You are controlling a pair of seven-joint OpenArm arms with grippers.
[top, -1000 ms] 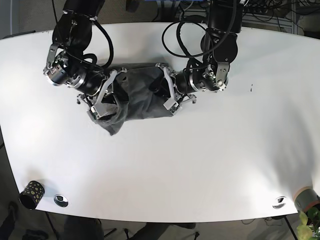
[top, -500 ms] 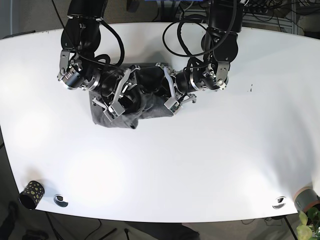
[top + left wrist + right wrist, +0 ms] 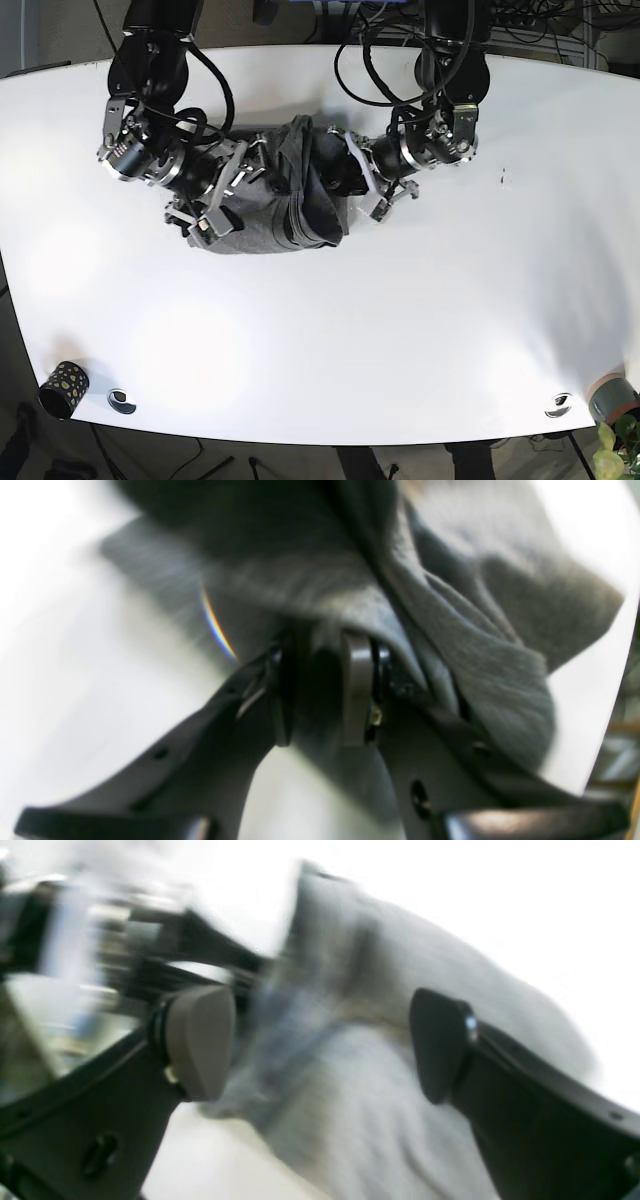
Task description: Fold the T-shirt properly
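Observation:
The dark grey T-shirt (image 3: 290,195) lies bunched in the middle of the white table (image 3: 420,300), with a raised ridge of folds at its centre. My left gripper (image 3: 357,185) is at the shirt's right edge. In the left wrist view the left gripper (image 3: 320,685) has its jaws nearly together, pinching grey cloth (image 3: 480,645) that drapes over the right finger. My right gripper (image 3: 225,192) hovers over the shirt's left part. In the blurred right wrist view the right gripper (image 3: 320,1040) has its jaws wide apart above the cloth (image 3: 380,1120) and holds nothing.
A black patterned cup (image 3: 65,386) stands at the front left corner. A grey cup (image 3: 610,395) with a plant beside it sits at the front right. Two metal inserts (image 3: 122,400) (image 3: 558,405) are near the front edge.
The right arm swept right over the shirt with its left side, then drew back left with open jaws. The shirt is now bunched higher in the middle. The left gripper shifted slightly right.

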